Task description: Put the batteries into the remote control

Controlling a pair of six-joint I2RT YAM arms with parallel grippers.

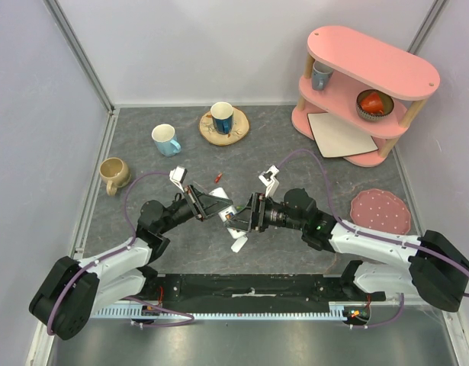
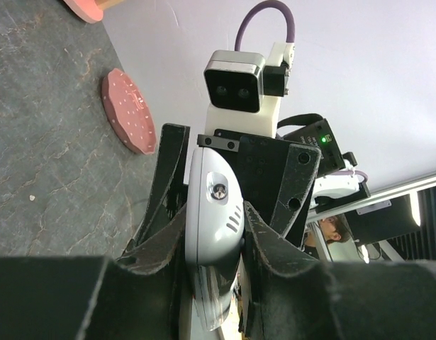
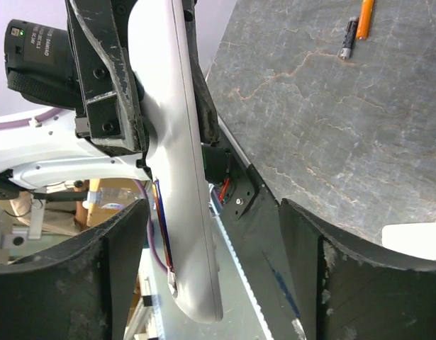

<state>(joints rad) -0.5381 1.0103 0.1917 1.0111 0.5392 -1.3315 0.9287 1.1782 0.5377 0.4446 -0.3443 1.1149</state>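
Note:
My left gripper (image 1: 221, 208) is shut on the white remote control (image 1: 237, 242) and holds it above the table; in the left wrist view (image 2: 216, 237) the remote (image 2: 213, 212) is pinched between both fingers. My right gripper (image 1: 236, 218) faces it and is open. In the right wrist view (image 3: 218, 273) its jaws stand wide on either side of the remote's (image 3: 182, 212) free end, without touching. A thin red-and-blue strip (image 3: 161, 234) runs along the remote's edge. A red battery (image 1: 217, 176) lies on the table; an orange battery (image 3: 365, 8) and a dark one (image 3: 349, 39) show in the right wrist view.
A small white piece (image 1: 218, 191) lies on the table by the grippers. A beige mug (image 1: 112, 174) and a blue-and-white mug (image 1: 166, 139) stand at the left, and a cup on a wooden coaster (image 1: 224, 126) behind. The pink shelf (image 1: 371, 84) and pink mat (image 1: 380, 211) are at the right.

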